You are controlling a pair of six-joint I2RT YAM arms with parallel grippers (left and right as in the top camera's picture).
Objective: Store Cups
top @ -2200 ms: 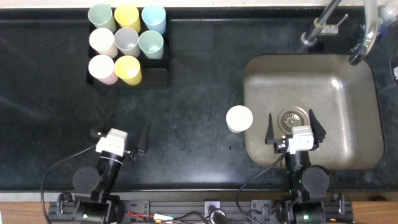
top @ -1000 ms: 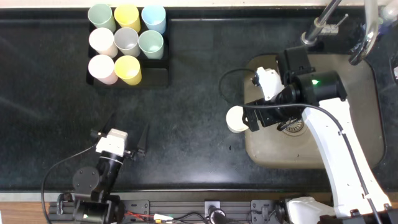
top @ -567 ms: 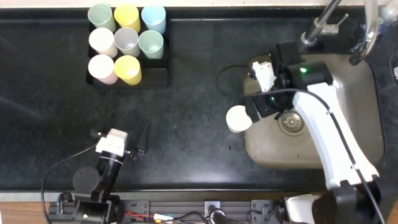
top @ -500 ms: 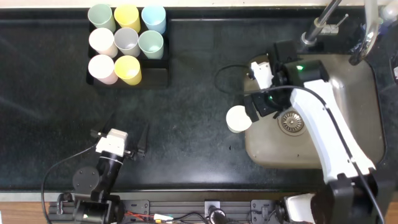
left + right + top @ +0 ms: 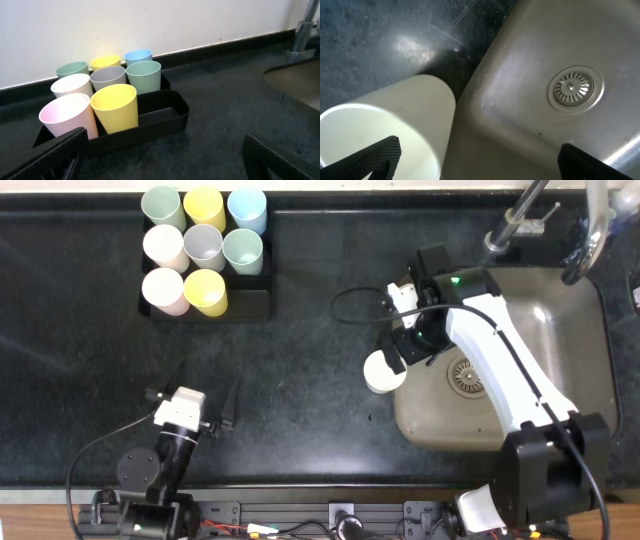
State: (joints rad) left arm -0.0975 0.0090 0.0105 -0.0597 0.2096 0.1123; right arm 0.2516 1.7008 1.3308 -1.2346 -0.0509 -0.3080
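Right hand [image 5: 414, 352] has swung left, wide open and empty, above white cup [image 5: 384, 371].

A cup [image 5: 384, 370] stands on the counter [image 5: 300, 380] beside the sink [image 5: 560, 420], tray [image 5: 250, 302] well apart.

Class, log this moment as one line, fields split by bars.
right gripper: open, above white cup beside sink | left gripper: open, holding nothing | tray: eight cups, one slot free | white cup not grasped
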